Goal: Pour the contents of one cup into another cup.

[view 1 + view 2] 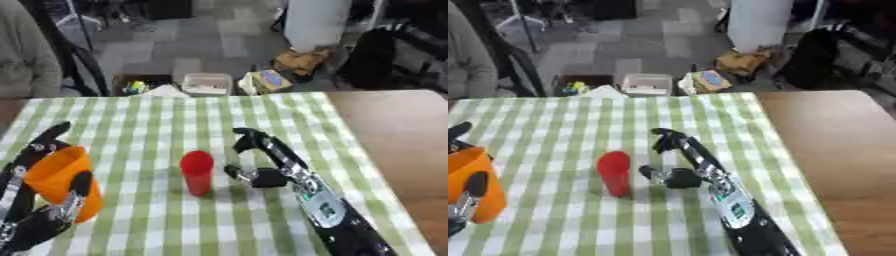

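Lower left, left hand (39,210) partly cropped, seemingly gripping orange cup (59,181)

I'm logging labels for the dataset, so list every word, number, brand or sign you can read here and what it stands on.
None can be read.
Orange cup, held in the left robot hand: plain, no print.
Red cup, standing on the checked cloth: plain.
Right robot hand, open beside the red cup: a pale panel on the forearm, marks too blurred to read.
Boxes on the floor: print too blurred to read.
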Robot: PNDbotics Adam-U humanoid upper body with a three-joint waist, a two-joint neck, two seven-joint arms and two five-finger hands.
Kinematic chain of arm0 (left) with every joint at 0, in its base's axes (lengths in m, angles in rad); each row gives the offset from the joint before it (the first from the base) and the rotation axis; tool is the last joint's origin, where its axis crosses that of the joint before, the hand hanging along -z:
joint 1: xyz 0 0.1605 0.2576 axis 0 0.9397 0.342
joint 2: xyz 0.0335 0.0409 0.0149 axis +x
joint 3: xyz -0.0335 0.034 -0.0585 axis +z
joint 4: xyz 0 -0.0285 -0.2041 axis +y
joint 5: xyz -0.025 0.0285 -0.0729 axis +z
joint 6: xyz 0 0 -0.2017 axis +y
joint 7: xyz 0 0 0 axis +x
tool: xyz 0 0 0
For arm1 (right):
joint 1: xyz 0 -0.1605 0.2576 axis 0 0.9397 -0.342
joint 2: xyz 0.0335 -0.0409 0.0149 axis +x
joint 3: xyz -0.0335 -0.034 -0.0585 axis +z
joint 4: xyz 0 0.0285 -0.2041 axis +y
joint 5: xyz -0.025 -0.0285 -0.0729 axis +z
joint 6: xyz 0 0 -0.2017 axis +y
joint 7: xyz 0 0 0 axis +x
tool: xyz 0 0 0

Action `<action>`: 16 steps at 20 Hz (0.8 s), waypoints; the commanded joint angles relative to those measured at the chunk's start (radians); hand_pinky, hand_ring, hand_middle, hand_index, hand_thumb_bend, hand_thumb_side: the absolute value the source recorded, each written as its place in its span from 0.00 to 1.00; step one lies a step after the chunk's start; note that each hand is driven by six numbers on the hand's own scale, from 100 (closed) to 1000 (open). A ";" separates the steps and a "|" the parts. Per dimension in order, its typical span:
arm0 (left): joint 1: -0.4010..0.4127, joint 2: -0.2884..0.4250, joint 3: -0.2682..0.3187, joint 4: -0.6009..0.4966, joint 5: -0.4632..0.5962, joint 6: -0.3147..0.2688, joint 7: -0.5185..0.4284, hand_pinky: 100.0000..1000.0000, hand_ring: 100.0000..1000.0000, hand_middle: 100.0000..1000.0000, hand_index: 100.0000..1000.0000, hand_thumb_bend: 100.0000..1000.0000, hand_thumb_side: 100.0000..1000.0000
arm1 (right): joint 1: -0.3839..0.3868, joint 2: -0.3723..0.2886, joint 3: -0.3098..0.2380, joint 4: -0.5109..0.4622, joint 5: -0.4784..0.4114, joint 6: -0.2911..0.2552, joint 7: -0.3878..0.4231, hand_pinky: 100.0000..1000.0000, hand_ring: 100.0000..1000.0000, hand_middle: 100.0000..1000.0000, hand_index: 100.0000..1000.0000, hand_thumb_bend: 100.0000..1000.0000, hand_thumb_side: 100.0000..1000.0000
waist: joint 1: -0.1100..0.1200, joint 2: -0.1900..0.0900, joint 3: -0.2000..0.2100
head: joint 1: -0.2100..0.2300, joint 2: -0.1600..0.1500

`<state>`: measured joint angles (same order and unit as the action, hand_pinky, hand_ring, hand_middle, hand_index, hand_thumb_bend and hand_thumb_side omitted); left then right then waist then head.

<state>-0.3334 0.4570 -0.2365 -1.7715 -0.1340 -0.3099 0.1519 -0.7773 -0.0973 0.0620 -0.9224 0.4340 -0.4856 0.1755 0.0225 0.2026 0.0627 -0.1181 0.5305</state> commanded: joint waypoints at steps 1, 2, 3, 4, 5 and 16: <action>-0.009 0.032 0.011 -0.034 0.012 0.001 -0.006 0.00 0.25 0.48 0.93 0.00 0.43 | -0.028 0.013 0.002 0.009 0.039 -0.015 0.000 0.78 0.68 0.63 0.93 0.44 0.36 | 0.003 -0.020 0.004 | -0.007 -0.007; -0.009 0.033 0.011 -0.037 0.015 0.002 -0.007 0.00 0.25 0.48 0.93 0.00 0.43 | -0.031 0.018 0.003 0.013 0.052 -0.019 -0.001 0.78 0.69 0.63 0.93 0.44 0.36 | 0.004 -0.020 0.006 | -0.008 -0.007; -0.010 0.033 0.011 -0.040 0.018 0.003 -0.008 0.00 0.25 0.48 0.93 0.00 0.43 | -0.034 0.023 0.004 0.018 0.064 -0.023 -0.002 0.78 0.70 0.64 0.93 0.45 0.37 | 0.004 -0.021 0.007 | -0.009 -0.007; -0.011 0.033 0.011 -0.043 0.020 0.004 -0.009 0.00 0.25 0.48 0.93 0.00 0.43 | -0.037 0.027 0.005 0.022 0.077 -0.027 -0.005 0.79 0.71 0.65 0.93 0.46 0.37 | 0.005 -0.021 0.009 | -0.010 -0.007; -0.012 0.033 0.010 -0.045 0.022 0.005 -0.010 0.00 0.25 0.48 0.93 0.00 0.43 | -0.039 0.031 0.005 0.026 0.089 -0.030 -0.008 0.79 0.71 0.66 0.93 0.46 0.37 | 0.005 -0.021 0.011 | -0.010 -0.007; -0.020 0.024 -0.001 -0.059 0.035 0.008 -0.026 0.00 0.25 0.47 0.93 0.00 0.45 | -0.053 0.066 -0.007 0.071 0.169 -0.041 -0.055 0.80 0.73 0.68 0.94 0.46 0.38 | 0.009 -0.020 0.019 | -0.009 -0.004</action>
<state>-0.3362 0.4620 -0.2396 -1.8093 -0.1072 -0.3015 0.1299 -0.8064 -0.0344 0.0608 -0.8454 0.5923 -0.5267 0.1288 0.0288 0.2004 0.0806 -0.1256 0.5305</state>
